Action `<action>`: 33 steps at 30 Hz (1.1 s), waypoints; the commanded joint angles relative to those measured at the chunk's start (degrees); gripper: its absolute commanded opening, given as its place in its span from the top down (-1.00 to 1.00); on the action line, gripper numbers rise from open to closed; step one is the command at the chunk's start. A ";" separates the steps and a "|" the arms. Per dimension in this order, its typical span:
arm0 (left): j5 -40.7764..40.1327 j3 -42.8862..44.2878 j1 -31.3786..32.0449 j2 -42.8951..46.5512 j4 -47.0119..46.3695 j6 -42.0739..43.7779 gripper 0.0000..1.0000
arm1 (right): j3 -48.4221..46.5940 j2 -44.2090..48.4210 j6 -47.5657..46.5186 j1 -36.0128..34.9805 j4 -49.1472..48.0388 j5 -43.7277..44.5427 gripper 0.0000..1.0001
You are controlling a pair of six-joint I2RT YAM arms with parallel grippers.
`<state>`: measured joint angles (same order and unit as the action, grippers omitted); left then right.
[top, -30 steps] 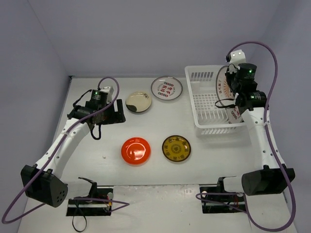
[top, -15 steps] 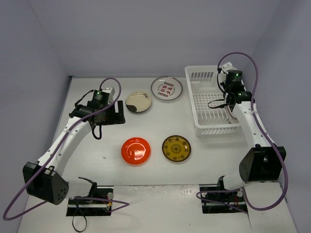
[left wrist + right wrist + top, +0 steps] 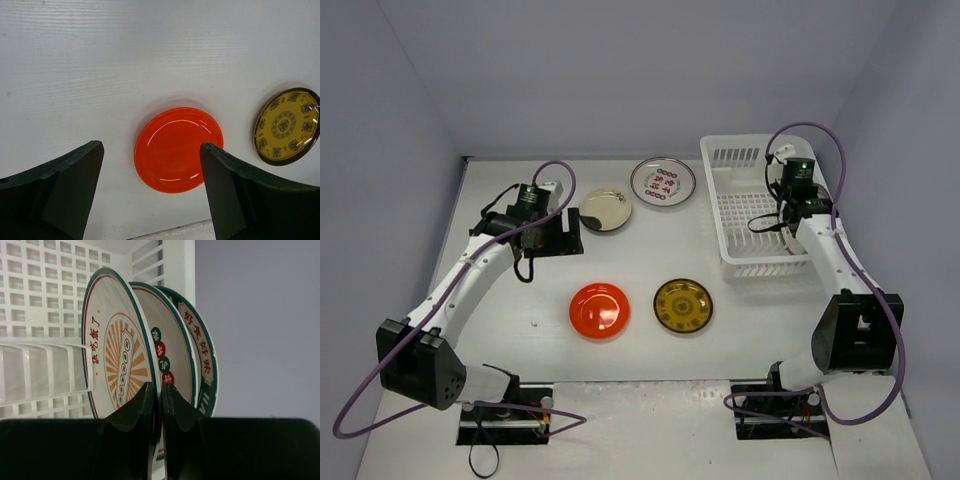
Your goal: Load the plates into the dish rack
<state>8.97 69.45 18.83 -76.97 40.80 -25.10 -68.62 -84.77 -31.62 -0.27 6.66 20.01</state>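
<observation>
The white dish rack (image 3: 735, 155) stands at the back right. In the right wrist view three green-rimmed white plates with red patterns stand on edge against the rack wall (image 3: 45, 300). My right gripper (image 3: 161, 387) is shut on the lower rim of the front plate (image 3: 117, 360), which has an orange sunburst. It also shows in the top view (image 3: 790, 215), low inside the rack. My left gripper (image 3: 545, 228) is open and empty, high over the table beside the cream plate (image 3: 605, 210). Its wrist view shows the red-orange plate (image 3: 177, 149) far below between the fingers.
A white plate with red patterns (image 3: 662, 181) lies at the back centre. The red-orange plate (image 3: 599, 310) and the dark yellow-brown plate (image 3: 683, 305) lie side by side near the front; the yellow-brown one also shows in the left wrist view (image 3: 287, 126).
My right gripper has brought the sunburst plate down from above the rack into it, beside the other two standing plates. My left gripper has come down slightly.
</observation>
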 commanded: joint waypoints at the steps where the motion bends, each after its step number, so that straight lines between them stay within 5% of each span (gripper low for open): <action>1: 1.48 1.04 -0.02 0.07 -3.09 -0.56 -0.56 | 0.15 -0.04 2.96 1.85 -5.16 -2.07 0.94; 12: 5.17 3.49 -0.02 -4.76 -9.23 -5.74 -0.56 | -5.20 3.37 9.72 1.86 -0.60 -4.10 -0.25; 23: 8.87 10.87 0.68 -20.56 -26.37 -28.31 -0.56 | -6.62 15.59 26.86 1.77 0.56 -15.78 -0.40; 33: -7.63 27.91 8.94 -39.82 -35.26 -52.05 -0.47 | 1.38 25.35 40.40 1.68 -1.82 -26.86 -0.42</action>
<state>7.81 90.67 25.58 -115.35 11.46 -67.16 -68.45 -60.38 3.66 1.43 8.80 -2.76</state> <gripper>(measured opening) 0.740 0.706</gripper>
